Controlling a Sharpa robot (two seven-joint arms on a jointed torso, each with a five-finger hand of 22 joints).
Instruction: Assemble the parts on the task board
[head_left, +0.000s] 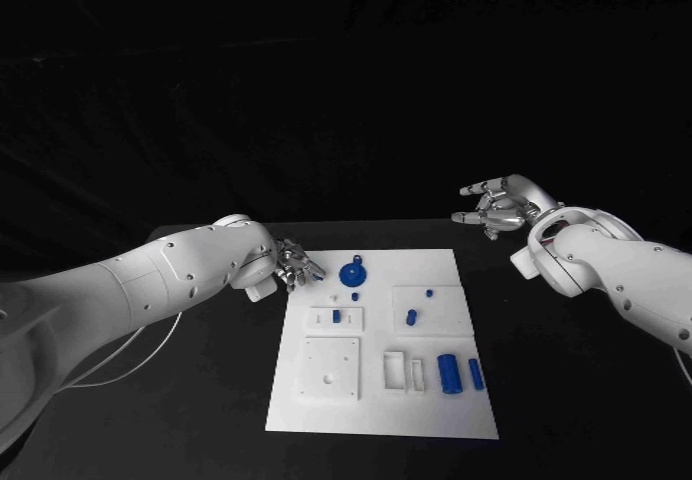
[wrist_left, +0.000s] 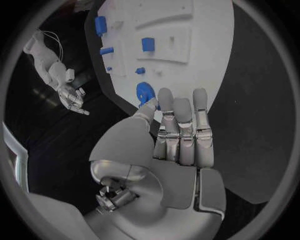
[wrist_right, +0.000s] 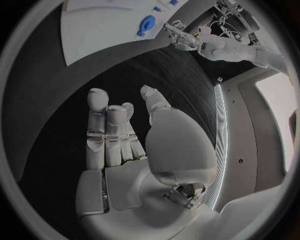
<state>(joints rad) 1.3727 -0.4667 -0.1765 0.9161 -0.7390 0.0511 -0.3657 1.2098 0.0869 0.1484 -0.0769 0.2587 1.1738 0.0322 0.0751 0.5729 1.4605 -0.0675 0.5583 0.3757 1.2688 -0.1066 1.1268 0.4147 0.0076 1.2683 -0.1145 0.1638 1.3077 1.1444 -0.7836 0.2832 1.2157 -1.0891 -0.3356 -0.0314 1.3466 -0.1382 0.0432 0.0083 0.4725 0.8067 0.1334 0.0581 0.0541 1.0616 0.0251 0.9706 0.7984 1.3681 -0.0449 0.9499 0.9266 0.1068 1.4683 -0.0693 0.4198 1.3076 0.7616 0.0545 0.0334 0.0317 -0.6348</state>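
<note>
Nearest the camera, the white rectangular task board lies flat on the black table, its long side running from near to far. Two short blue cylindrical pegs lie side by side near its near right corner, just right of a pair of narrow white slotted blocks. A square white plate with small holes sits to the left of those. Farther back, a small blue block stands in a white holder, and a raised white panel to its right carries two small blue pins. At the far left of the board rests a round blue disc with a knob.

The left hand hovers at the board's far left edge, just beside the blue disc; its fingers are held straight and close together, and it grips a small blue part between thumb and fingers. The right hand is raised well apart from the board, beyond its far right corner, fingers loosely spread and empty.

These parts look like rigid moulded plastic: light, stiff and smooth, so probably a little slippery against metal fingertips. I judge the disc best taken by its knob or pinched across its rim, and the pegs across their round sides near the middle, since they may roll when nudged.
</note>
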